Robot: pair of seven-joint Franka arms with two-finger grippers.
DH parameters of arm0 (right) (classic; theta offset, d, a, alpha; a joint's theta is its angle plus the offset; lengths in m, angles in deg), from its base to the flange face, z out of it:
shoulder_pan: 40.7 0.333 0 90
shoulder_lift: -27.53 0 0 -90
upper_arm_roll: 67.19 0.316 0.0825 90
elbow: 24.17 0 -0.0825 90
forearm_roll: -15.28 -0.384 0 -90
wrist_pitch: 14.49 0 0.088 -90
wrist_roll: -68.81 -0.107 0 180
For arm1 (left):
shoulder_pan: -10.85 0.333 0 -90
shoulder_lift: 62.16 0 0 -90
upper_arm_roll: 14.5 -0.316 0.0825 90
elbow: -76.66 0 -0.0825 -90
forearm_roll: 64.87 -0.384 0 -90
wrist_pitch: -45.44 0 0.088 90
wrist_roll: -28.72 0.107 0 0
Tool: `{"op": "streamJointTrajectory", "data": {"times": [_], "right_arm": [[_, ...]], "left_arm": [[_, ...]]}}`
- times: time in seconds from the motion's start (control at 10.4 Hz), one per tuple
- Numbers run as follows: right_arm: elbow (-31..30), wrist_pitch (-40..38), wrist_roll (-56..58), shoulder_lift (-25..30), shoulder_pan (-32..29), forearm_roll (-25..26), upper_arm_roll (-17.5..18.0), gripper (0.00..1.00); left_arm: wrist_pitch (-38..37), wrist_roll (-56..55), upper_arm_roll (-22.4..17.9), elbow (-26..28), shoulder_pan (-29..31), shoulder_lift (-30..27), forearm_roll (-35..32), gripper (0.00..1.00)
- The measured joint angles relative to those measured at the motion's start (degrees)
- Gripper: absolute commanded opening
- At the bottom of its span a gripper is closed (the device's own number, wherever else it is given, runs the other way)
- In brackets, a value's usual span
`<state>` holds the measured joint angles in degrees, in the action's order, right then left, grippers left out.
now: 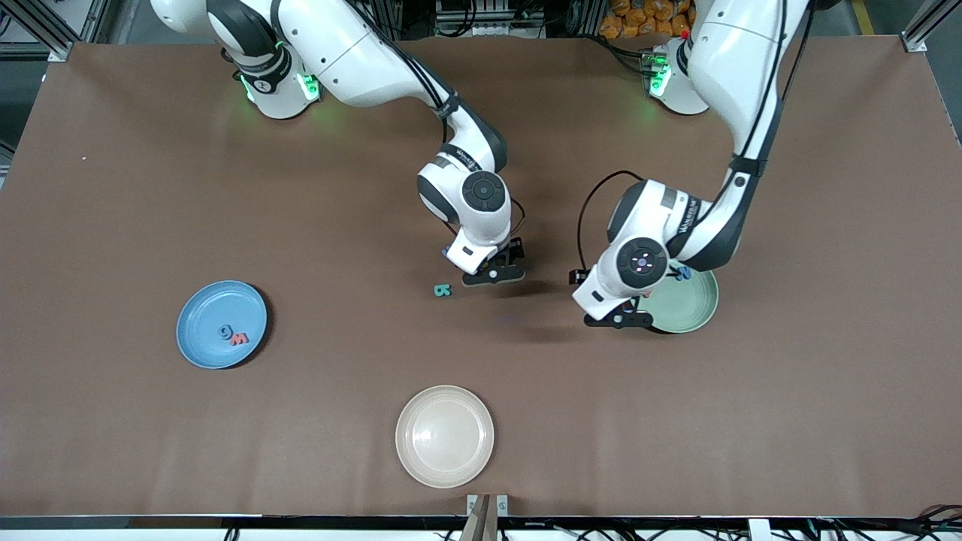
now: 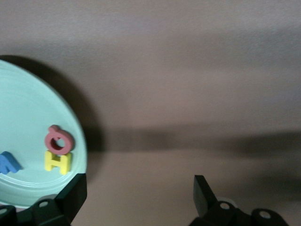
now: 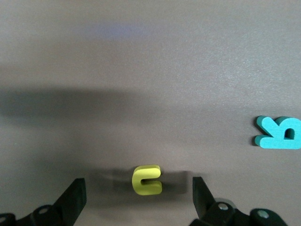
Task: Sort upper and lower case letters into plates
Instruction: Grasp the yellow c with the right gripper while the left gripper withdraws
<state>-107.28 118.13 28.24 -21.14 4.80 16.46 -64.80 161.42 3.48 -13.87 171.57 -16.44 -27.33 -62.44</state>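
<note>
Centre frame, the right gripper point(image 3: 136, 195) hangs open over a small yellow letter point(image 3: 147, 179): light, rigid, best pinched across its flat sides. The left gripper point(image 2: 138, 197) waits open by the green plate point(image 2: 28, 117).

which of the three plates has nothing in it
The cream-white plate, nearest the front camera, is bare. The blue plate and the mint green plate both hold letters.

Robotics lab, brown-covered table point(image 1: 150, 188), aluminium frame struts point(image 1: 45, 26), cables point(image 1: 481, 19) along the bench edge
</note>
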Motion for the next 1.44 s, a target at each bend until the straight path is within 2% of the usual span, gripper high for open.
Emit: {"op": "streamJointTrajectory", "data": {"times": [0.38, 0.48, 0.58, 1.15, 1.44], "right_arm": [[-0.6, 0.4, 0.3, 0.0, -0.1, 0.0, -0.1, 1.0], [-0.7, 0.4, 0.3, 0.0, -0.1, 0.0, -0.1, 0.86], [-0.7, 0.4, 0.3, 0.0, -0.1, 0.0, -0.1, 0.01], [-0.7, 0.7, 0.3, 0.5, -0.2, 0.0, -0.3, 0.0], [-0.6, 0.6, -0.7, 1.1, -1.0, 0.0, -0.6, 0.0]], "left_arm": [[0.0, -0.1, -0.1, -0.5, 0.3, 0.5, 0.0, 1.0], [0.0, -0.1, -0.1, -0.5, 0.3, 0.5, 0.0, 1.0], [0.0, -0.1, -0.1, -0.5, 0.3, 0.6, 0.0, 1.0], [0.0, -0.1, -0.1, -0.5, 0.3, 0.8, 0.0, 1.0], [0.9, -0.9, 0.0, -2.2, -1.1, 1.6, 0.0, 1.0]]}}
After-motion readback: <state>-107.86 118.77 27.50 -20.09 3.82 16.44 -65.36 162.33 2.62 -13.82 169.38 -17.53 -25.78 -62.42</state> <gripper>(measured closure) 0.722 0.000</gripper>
